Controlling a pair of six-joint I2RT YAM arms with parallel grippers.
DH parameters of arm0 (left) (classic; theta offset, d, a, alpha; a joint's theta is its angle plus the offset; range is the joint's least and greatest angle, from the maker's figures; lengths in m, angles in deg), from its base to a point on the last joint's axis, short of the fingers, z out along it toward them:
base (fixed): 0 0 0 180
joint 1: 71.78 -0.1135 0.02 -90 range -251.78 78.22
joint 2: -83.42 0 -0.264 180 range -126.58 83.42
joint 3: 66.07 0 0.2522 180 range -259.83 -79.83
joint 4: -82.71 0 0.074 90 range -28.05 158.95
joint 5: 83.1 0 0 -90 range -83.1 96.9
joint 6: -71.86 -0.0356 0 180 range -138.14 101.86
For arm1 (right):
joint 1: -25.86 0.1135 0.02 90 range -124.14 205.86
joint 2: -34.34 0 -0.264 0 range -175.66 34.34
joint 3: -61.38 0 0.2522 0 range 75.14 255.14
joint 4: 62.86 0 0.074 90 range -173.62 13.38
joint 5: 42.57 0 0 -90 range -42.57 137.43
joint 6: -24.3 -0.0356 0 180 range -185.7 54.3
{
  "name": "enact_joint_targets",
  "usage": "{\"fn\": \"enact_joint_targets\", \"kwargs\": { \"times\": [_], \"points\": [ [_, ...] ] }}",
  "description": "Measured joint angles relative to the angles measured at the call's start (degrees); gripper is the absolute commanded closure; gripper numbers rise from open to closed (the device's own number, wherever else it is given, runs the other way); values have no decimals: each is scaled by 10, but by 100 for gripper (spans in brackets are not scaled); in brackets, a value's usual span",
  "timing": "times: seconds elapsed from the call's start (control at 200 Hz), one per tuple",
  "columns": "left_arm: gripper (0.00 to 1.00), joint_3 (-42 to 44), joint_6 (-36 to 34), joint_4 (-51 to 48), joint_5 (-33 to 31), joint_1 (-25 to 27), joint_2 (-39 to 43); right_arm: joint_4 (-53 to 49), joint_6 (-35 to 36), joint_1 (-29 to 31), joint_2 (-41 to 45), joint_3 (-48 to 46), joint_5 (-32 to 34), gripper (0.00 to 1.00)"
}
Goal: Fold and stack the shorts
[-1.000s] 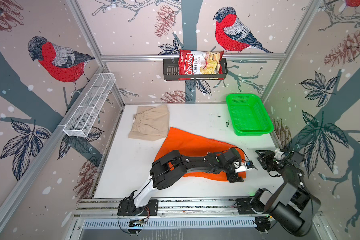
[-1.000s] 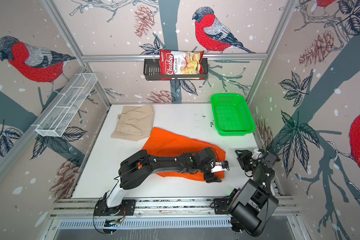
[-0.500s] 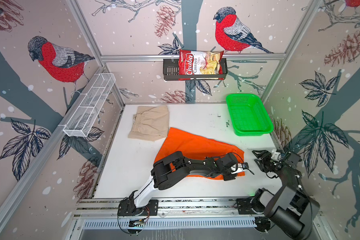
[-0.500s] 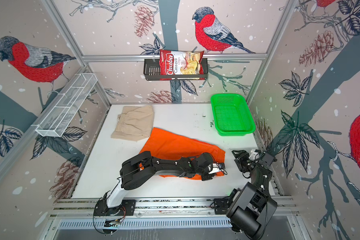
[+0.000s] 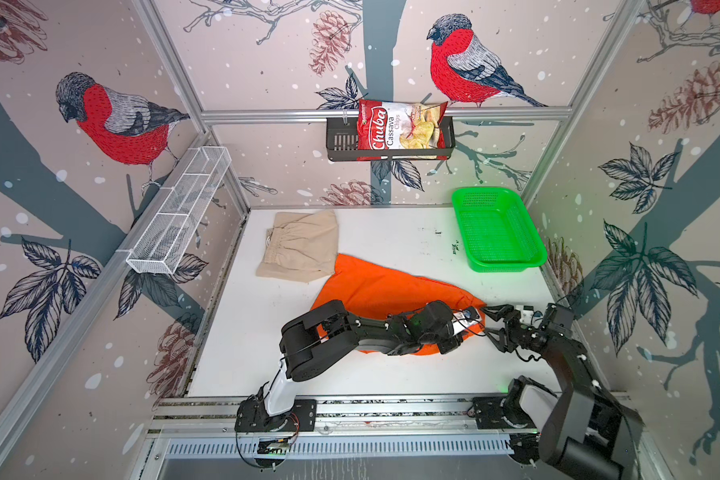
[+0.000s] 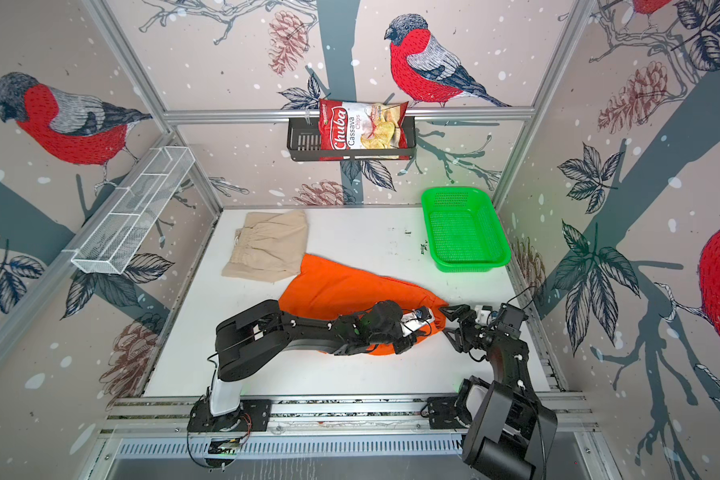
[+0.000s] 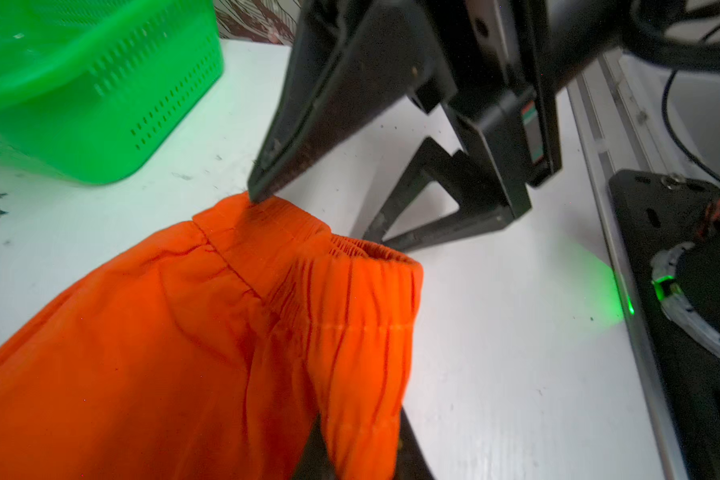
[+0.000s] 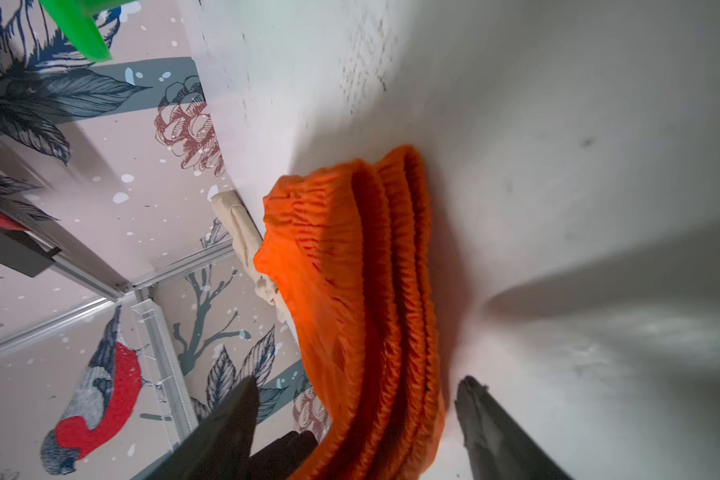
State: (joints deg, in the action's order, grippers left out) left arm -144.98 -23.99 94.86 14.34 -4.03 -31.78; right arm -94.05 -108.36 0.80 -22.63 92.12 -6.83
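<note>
The orange shorts (image 5: 391,286) lie bunched on the white table (image 5: 267,332), right of the middle and toward the front in both top views. Their far corner reaches the near edge of the beige shorts (image 5: 304,245), which lie folded with the gathered waist showing at the back left of the table. The orange pair's elastic waistband (image 7: 350,257) points to the right, doubled into several ridged layers in the right wrist view. The left gripper (image 5: 458,338) reaches across the middle and rests low on this end of the cloth. In the left wrist view its two dark fingers (image 7: 314,451) are drawn close together with a fold of orange fabric pinched between them. The right gripper (image 5: 489,324) sits just beside the waistband's end with its jaws spread wide and nothing clamped. In the left wrist view one fingertip (image 7: 267,174) touches the upper corner of the waistband while the other finger lies down at the table, and the right wrist view shows the band running between the two fingers. A green plastic basket (image 5: 504,264) stands at the back right of the table, well apart from both pairs. On the rear wall a black shelf (image 5: 339,141) holds a bag of Chuba cassava chips (image 5: 400,129), and a white wire rack (image 5: 175,224) hangs on the left wall.
</note>
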Motion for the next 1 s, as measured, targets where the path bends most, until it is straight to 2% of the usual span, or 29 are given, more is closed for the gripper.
{"fn": "enact_joint_targets", "kwargs": {
  "times": [0.155,0.21,0.245,0.295,0.33,0.375,0.44,0.645,0.85,1.001],
  "points": [
    [92,1,0,10,0,-1,0,50,-54,39,-1,-17,-3,23],
    [88,1,0,11,1,-1,0,69,-70,49,-5,-28,-4,23],
    [81,1,0,12,3,-1,0,80,-79,54,-7,-34,-4,25],
    [61,1,0,9,6,-1,0,98,-89,58,-12,-41,-3,29],
    [48,0,1,7,9,-1,0,109,-96,61,-17,-43,-3,37],
    [40,-2,10,4,15,-1,0,119,-98,64,-25,-43,-2,46],
    [34,-2,17,-1,17,-3,11,116,-95,66,-39,-39,7,57],
    [31,55,63,-2,25,-42,111,48,-35,77,-31,7,60,95],
    [33,117,160,-52,-20,-116,207,-61,11,104,18,96,126,96],
    [38,164,261,-97,-31,-207,257,-155,50,149,42,198,192,95]
  ]
}}
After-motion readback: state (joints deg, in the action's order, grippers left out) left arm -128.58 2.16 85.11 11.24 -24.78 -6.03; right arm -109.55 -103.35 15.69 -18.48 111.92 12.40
